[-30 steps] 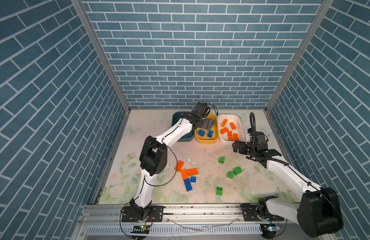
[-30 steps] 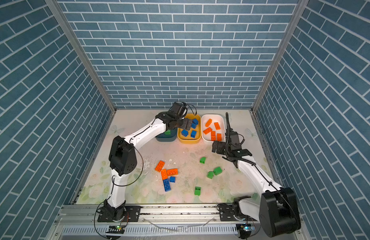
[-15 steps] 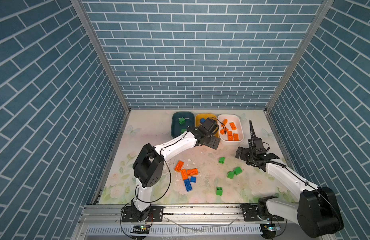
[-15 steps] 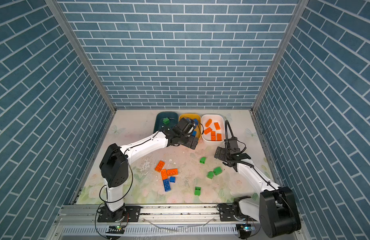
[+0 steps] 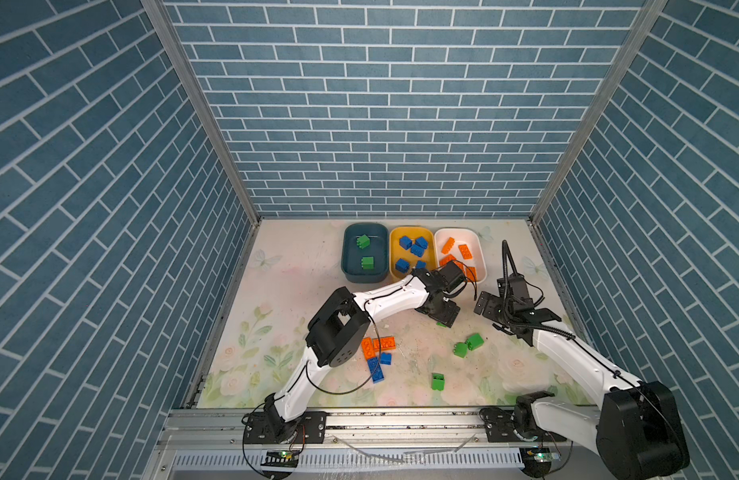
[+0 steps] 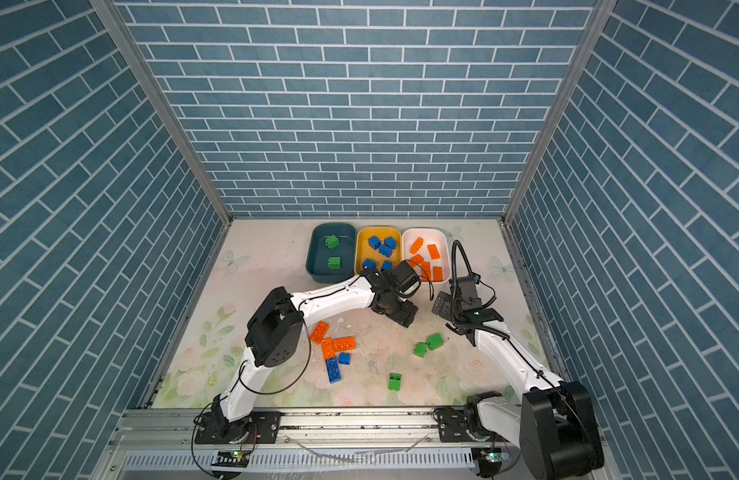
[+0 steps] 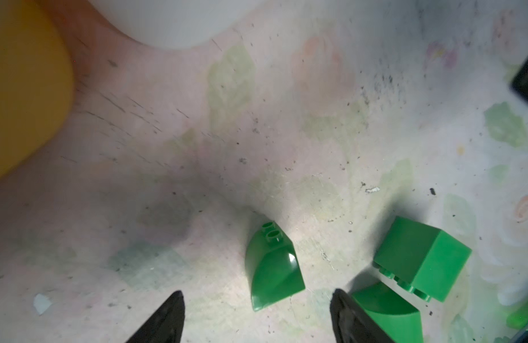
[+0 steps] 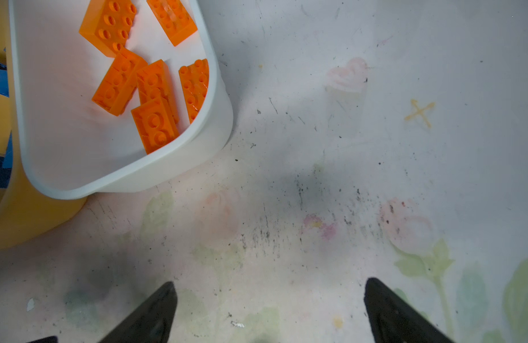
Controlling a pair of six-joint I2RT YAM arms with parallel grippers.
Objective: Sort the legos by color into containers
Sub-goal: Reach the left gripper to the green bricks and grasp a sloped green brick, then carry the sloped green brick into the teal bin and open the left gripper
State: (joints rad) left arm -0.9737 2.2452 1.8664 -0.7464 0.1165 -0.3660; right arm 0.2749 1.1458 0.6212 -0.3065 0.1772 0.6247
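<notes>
At the back stand the three containers: a dark teal tub (image 5: 346,266) with two green legos, a yellow tub (image 5: 394,272) with blue ones, and a white tub (image 5: 480,253) with orange ones. My left gripper (image 5: 442,313) hangs low over the mat in front of the white tub. In the left wrist view a sloped green lego (image 7: 273,264) lies between its open fingers, touching neither. Two more green legos (image 7: 421,258) lie just beside it. My right gripper (image 5: 490,305) is open over bare mat beside the white tub (image 8: 173,166), holding nothing.
Loose orange legos (image 5: 378,345) and blue legos (image 5: 376,368) lie near the left arm's elbow. A green pair (image 5: 467,345) and a single green one (image 5: 437,381) sit in the front middle. Brick-pattern walls close in three sides, with a metal rail along the front.
My left arm swung from above the yellow tub down to the mat over a green lego, and its jaws have narrowed a little. The right gripper shifted slightly and stayed open.
</notes>
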